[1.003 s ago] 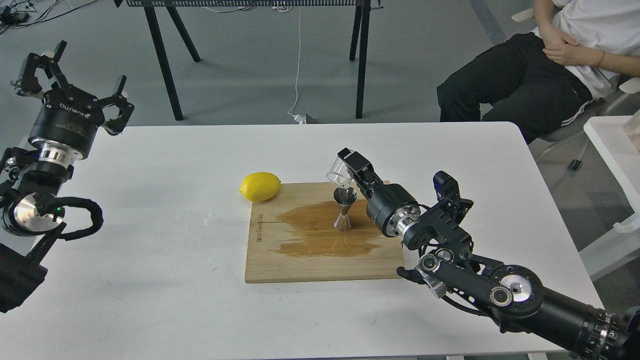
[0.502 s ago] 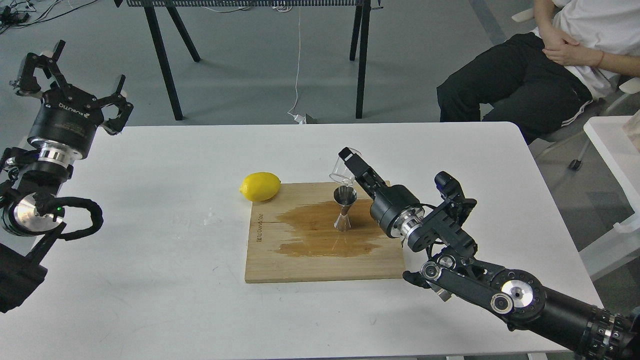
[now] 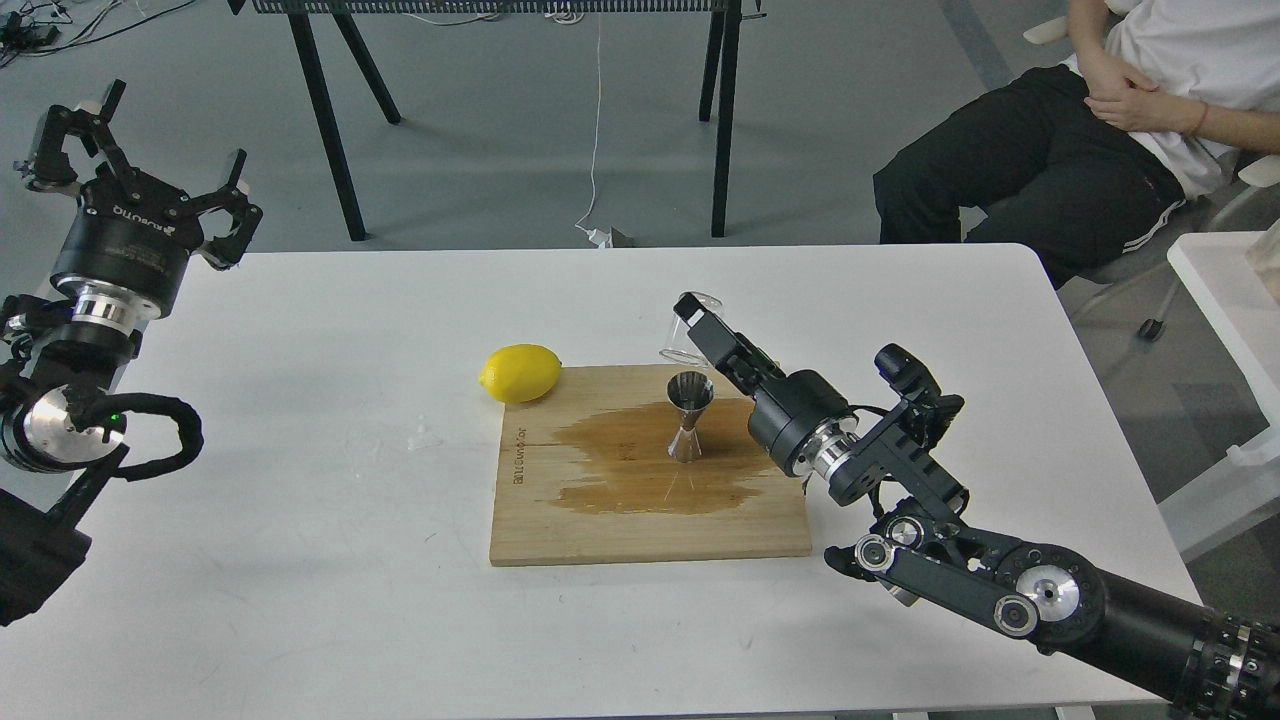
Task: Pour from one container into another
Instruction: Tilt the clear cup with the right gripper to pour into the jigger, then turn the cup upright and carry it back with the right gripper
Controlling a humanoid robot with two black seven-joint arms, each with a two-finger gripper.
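A small clear glass cup (image 3: pixel 683 330) hangs just behind and a little right of the steel jigger, tipped far over, mouth down, with my right gripper (image 3: pixel 697 322) shut on it. The shiny hourglass jigger (image 3: pixel 689 416) stands upright on the wooden board (image 3: pixel 640 515), in the middle of a dark wet stain (image 3: pixel 625 465). Far off at the table's back left corner, my left gripper (image 3: pixel 140 150) is raised above the table with its fingers spread open and nothing in them.
A yellow lemon (image 3: pixel 520 372) lies at the board's back left corner. A few drops (image 3: pixel 424 437) glisten on the white table (image 3: pixel 300 560) left of the board. A seated person (image 3: pixel 1100 130) is beyond the table's far right; black table legs (image 3: pixel 330 130) stand behind.
My right gripper has kept the glass cup tipped far over, mouth down, and drawn it slightly back and right. The left arm has barely moved.
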